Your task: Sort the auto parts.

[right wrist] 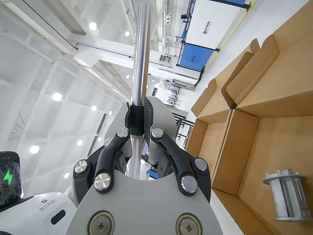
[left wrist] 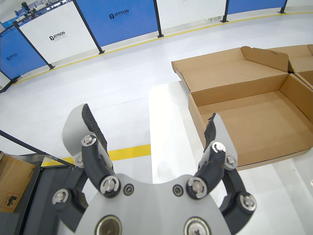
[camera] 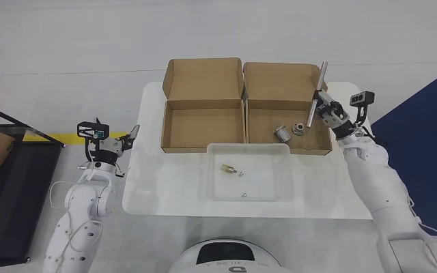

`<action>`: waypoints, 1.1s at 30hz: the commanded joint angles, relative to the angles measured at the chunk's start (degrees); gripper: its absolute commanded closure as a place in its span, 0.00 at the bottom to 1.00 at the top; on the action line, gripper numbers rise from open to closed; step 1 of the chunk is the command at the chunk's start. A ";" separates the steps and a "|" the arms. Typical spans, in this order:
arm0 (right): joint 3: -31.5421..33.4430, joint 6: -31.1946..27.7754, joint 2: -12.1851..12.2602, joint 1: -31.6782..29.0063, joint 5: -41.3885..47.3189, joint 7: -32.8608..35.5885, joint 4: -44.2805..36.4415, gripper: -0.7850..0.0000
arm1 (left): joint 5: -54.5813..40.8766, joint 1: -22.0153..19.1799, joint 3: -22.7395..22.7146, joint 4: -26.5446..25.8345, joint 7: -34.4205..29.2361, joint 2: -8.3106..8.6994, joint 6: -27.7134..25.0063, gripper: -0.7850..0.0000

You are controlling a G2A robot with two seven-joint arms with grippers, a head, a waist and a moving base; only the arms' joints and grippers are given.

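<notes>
Right gripper [right wrist: 139, 113] fingers pinch shiny metal rod [right wrist: 140, 50], held above right cardboard box [camera: 263, 119]; left gripper [left wrist: 149, 114] fingers spread wide, holding nothing, by table [camera: 150, 177] left edge

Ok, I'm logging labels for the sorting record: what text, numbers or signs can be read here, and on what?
Left cardboard box, right cardboard box: no print.
Tray: none.
Rod and metal parts in the right cardboard box: no marking shows.
Fence panels: one brand logo, repeated on each.
Box on the side rack: small print and a label, too small to read reliably.
</notes>
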 commanded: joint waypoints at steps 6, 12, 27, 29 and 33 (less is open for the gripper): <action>0.51 3.19 0.83 0.43 -4.41 10.98 5.01 1.00 | 0.00 0.00 0.00 0.00 0.00 0.00 0.00 0.00; -0.15 1.52 1.22 3.23 -13.81 9.21 11.91 1.00 | 0.00 0.00 0.00 0.00 0.00 0.00 0.00 0.00; -4.09 0.70 0.11 6.51 -35.25 -15.65 17.53 1.00 | 0.00 0.00 0.00 0.00 0.00 0.00 0.00 0.00; -4.29 1.05 0.08 6.55 -37.07 -17.57 17.63 1.00 | 0.00 0.00 0.00 0.00 0.00 0.00 0.00 0.00; -4.36 0.95 0.05 6.18 -39.66 -20.85 17.28 1.00 | 0.00 0.00 0.00 0.00 0.00 0.00 0.00 0.00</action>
